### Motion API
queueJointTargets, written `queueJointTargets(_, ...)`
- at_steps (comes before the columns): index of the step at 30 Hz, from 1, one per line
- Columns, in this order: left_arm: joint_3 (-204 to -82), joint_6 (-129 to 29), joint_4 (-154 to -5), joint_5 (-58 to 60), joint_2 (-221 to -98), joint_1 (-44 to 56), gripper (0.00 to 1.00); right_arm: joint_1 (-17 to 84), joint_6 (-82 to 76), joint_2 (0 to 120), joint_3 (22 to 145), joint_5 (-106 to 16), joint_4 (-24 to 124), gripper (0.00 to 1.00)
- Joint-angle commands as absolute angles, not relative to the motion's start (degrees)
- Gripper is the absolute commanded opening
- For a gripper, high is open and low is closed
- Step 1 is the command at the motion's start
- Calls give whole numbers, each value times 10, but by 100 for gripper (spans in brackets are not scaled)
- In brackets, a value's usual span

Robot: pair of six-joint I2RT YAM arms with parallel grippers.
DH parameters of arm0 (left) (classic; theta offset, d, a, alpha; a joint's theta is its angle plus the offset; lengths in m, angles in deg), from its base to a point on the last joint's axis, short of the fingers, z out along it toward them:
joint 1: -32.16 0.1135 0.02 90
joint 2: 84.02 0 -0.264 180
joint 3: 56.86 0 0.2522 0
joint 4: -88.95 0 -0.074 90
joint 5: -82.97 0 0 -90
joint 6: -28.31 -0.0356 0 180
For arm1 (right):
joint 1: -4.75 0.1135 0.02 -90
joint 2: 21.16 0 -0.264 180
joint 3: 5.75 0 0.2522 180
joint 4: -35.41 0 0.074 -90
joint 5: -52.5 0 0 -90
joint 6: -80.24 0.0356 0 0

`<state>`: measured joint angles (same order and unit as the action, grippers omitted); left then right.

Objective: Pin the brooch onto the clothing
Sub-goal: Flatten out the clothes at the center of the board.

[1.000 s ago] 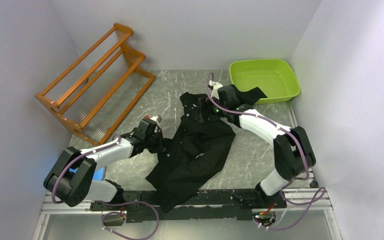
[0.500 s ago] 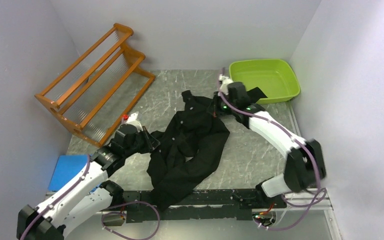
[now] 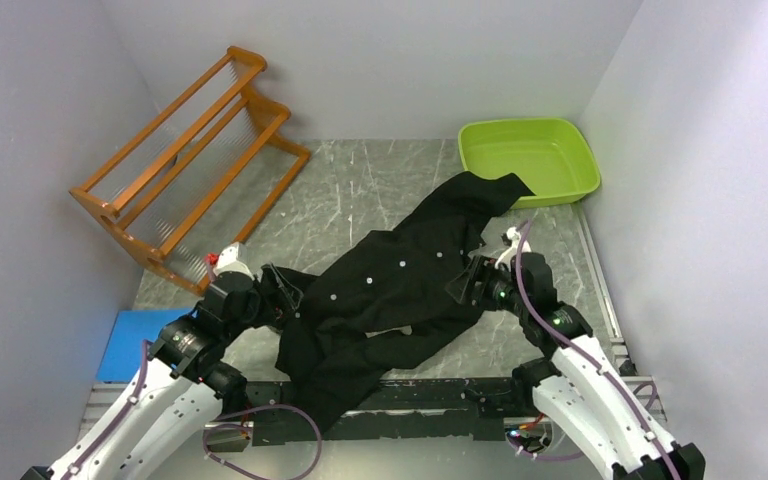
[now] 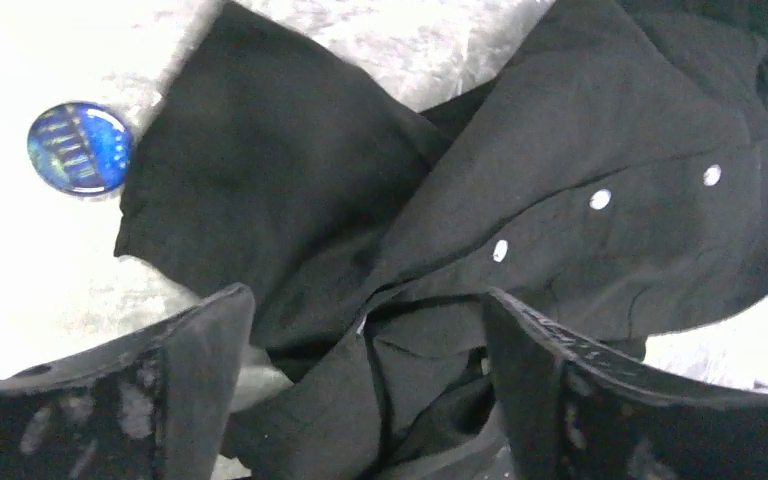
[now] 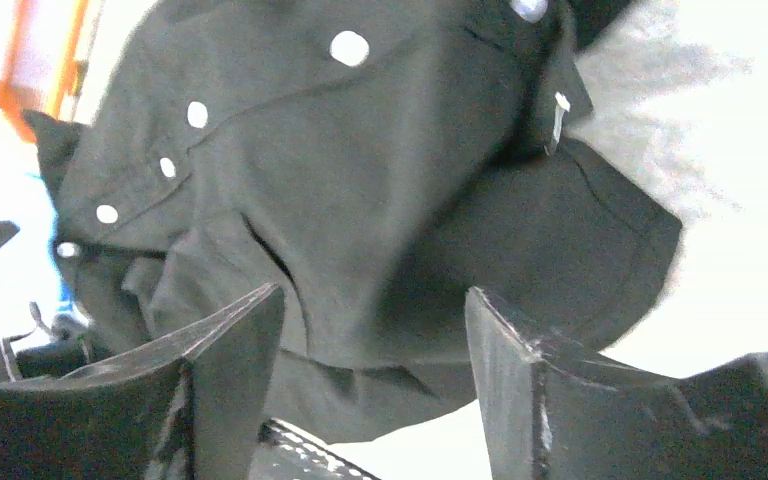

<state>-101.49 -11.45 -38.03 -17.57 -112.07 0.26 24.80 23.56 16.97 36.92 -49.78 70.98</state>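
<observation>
1. Shirt (image 3: 400,275) lies spread on the tabletop (image 3: 360,185) in a diagonal band, from the lower centre of the top view up to the near rim of the green basin (image 3: 528,158) at upper right. Its front faces up, with the pale buttons (image 3: 401,263) showing in a row.
2. The brooch (image 4: 80,147), a round blue disc, rests flat on the bare tabletop at the upper left of the left wrist view. It is just beside a loose edge of the shirt and not on it. I cannot pick it out in the top view.
3. The left gripper (image 4: 365,310) hangs over the crumpled lower-left end of the shirt, jaws spread wide with nothing clamped. The right gripper (image 5: 372,298) sits at the shirt's right edge, jaws likewise apart and empty, with the white label (image 5: 558,112) at the upper right of its view.
4. As I judge it, the laying-out of the shirt looks done and the brooch is not yet picked up, so pinning has not begun.
5. The next move probably falls to the left gripper, the one nearest the brooch: shift toward the disc, come down over it and close on its rim. The disc is thin and lies flat, so this calls for a low, careful approach, and the cloth edge beside it could get caught. The right gripper could steady the shirt.
</observation>
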Motion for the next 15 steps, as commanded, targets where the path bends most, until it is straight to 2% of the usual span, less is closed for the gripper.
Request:
queueJointTargets(1, -1057, -149, -382, -209, -1154, 2, 94, 243, 284, 129, 349, -446, 757, 83)
queueJointTargets(2, -1069, -163, -393, -205, -1174, 2, 94, 242, 279, 131, 352, -439, 755, 86)
queueJointTargets(7, -1147, -261, -464, -142, -1332, 3, 95, 216, 251, 197, 384, -461, 709, 88)
queueJointTargets(15, -1281, -364, -539, 76, -1632, 21, 95, 106, 255, 340, 396, -569, 525, 95)
